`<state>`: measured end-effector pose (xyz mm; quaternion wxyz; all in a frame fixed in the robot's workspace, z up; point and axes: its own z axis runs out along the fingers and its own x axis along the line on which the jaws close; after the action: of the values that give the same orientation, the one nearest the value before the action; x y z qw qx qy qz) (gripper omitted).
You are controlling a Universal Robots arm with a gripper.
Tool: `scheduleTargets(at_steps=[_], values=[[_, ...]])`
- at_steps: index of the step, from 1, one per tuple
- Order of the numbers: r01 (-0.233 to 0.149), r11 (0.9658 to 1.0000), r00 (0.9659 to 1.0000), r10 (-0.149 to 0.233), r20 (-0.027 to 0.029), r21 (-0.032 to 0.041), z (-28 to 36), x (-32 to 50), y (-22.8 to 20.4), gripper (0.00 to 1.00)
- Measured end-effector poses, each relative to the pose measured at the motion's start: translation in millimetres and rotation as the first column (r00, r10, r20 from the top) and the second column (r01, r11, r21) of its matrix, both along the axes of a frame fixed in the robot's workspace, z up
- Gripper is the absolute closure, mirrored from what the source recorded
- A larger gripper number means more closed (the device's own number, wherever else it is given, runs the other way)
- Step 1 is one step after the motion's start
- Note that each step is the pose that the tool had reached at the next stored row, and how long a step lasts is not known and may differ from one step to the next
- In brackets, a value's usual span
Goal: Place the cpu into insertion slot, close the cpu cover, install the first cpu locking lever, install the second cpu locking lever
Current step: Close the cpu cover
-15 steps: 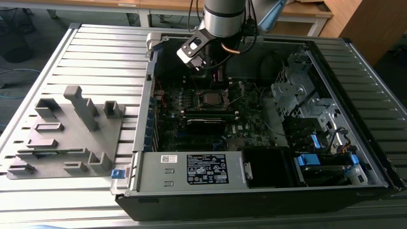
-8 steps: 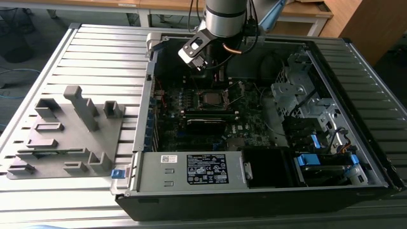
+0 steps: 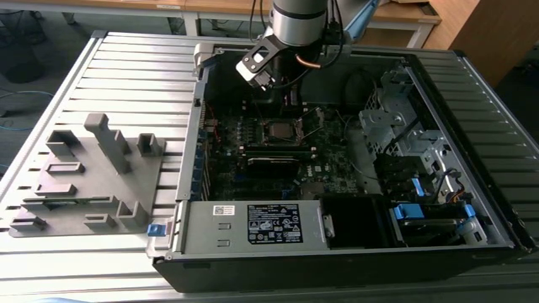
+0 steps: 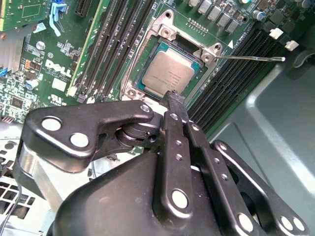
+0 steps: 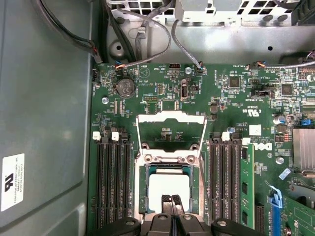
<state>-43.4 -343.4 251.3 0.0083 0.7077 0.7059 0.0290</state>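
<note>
Inside the socket (image 5: pixel 143 196) on the green board (image 5: pixel 162 93) lies the chip (image 5: pixel 170 187), flat with its pale metal face up and the socket's silvery rim all round it. The cover (image 5: pixel 171 119) is not down. In the first wrist view it stands swung back from its hinge at the socket's edge, and the board shows through its square window.

The jaws are pressed together with nothing between them. In both wrist views their tips sit just over one edge of the chip (image 4: pixel 167 76). Whether they touch it, I cannot tell.

In the second wrist view a thin metal lever (image 4: pixel 246 58) reaches out from a corner of the socket (image 4: pixel 165 30) across the long black memory slots (image 4: pixel 231 73). The first wrist view shows such slots (image 5: pixel 113 182) on both sides of the socket.

The exterior view shows the arm (image 3: pixel 295 19) reaching down into an open computer case (image 3: pixel 192 145), which holds the board. The case lies on a slatted grey surface (image 3: pixel 126 69). A grey rack (image 3: pixel 93 170) sits on that surface on the exterior view's left, beside the case.
</note>
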Motion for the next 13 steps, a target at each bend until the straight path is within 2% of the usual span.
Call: scheduleTargets(at_steps=[3, 13], values=[[0.0, 1.0, 1.0, 0.0, 0.0001, 0.0001, 1.9, 0.0, 0.0, 0.89], [0.0, 1.0, 1.0, 0.0, 0.0, 0.0, 2.2, 0.4, 0.0, 0.89]])
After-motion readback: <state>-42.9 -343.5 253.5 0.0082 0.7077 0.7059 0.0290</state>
